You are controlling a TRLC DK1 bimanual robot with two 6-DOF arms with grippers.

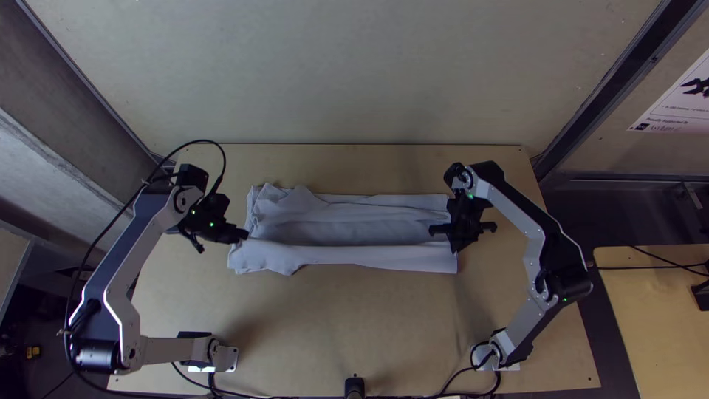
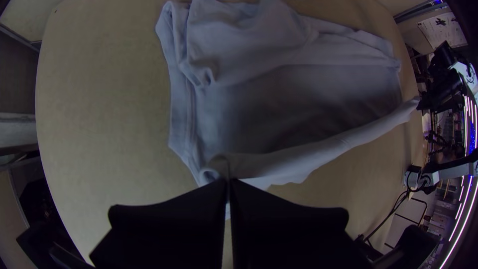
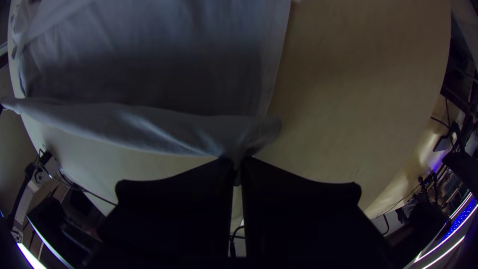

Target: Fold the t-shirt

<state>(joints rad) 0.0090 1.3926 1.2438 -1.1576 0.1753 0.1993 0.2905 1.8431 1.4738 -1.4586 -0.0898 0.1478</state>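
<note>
The pale grey-blue t-shirt (image 1: pixel 340 255) lies across the table as a long band, its near edge lifted and turned over, the far left part wrinkled. At its left end is my left gripper (image 1: pixel 242 236); in the left wrist view my left gripper (image 2: pixel 229 183) is shut on the near edge of the t-shirt (image 2: pixel 298 89). At the right end stands my right gripper (image 1: pixel 456 247). In the right wrist view my right gripper (image 3: pixel 238 162) is shut on the other end of that edge of the t-shirt (image 3: pixel 149 124), which stretches between both grippers.
Bare wooden table (image 1: pixel 332 325) stretches in front of the t-shirt, with a narrower strip behind it. A small black post (image 1: pixel 354 386) stands at the near edge, with cables (image 1: pixel 258 397) beside it. A wall rises behind the table.
</note>
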